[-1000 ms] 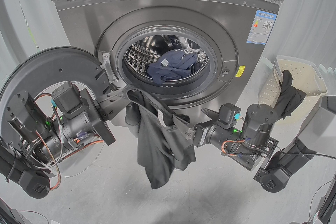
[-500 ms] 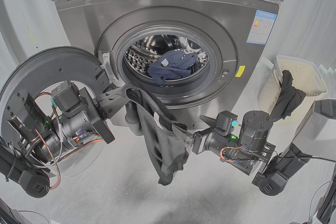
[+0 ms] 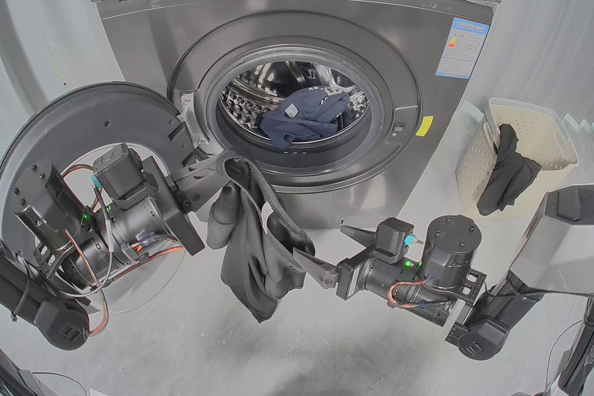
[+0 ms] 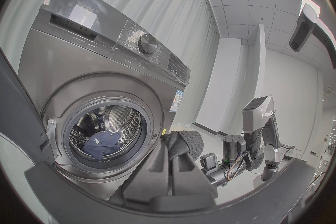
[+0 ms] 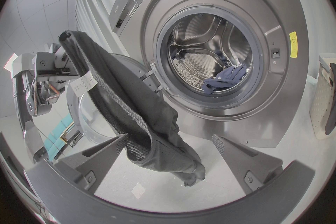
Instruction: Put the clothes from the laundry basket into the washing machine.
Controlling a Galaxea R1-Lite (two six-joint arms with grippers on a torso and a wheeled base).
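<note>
The washing machine (image 3: 297,13) stands with its door (image 3: 93,119) swung open to the left. A navy garment (image 3: 303,114) lies in the drum. My left gripper (image 3: 207,171) is below the opening's left edge, shut on the top of a dark grey garment (image 3: 253,236) that hangs bunched toward the floor. My right gripper (image 3: 320,240) is open to the garment's right, its fingers wide apart. The cloth drapes against one finger (image 5: 101,154). The wrist views show the same grey garment (image 5: 133,109) (image 4: 183,142).
A cream laundry basket (image 3: 544,131) stands on the floor at the right of the machine, with a black garment (image 3: 507,174) hanging over its near rim. Bare grey floor lies in front of the machine beneath both arms.
My right gripper has sunk and drawn back from the machine. The grey garment, earlier stretched between both grippers, now hangs bunched under the left one, its lower end swung left.
</note>
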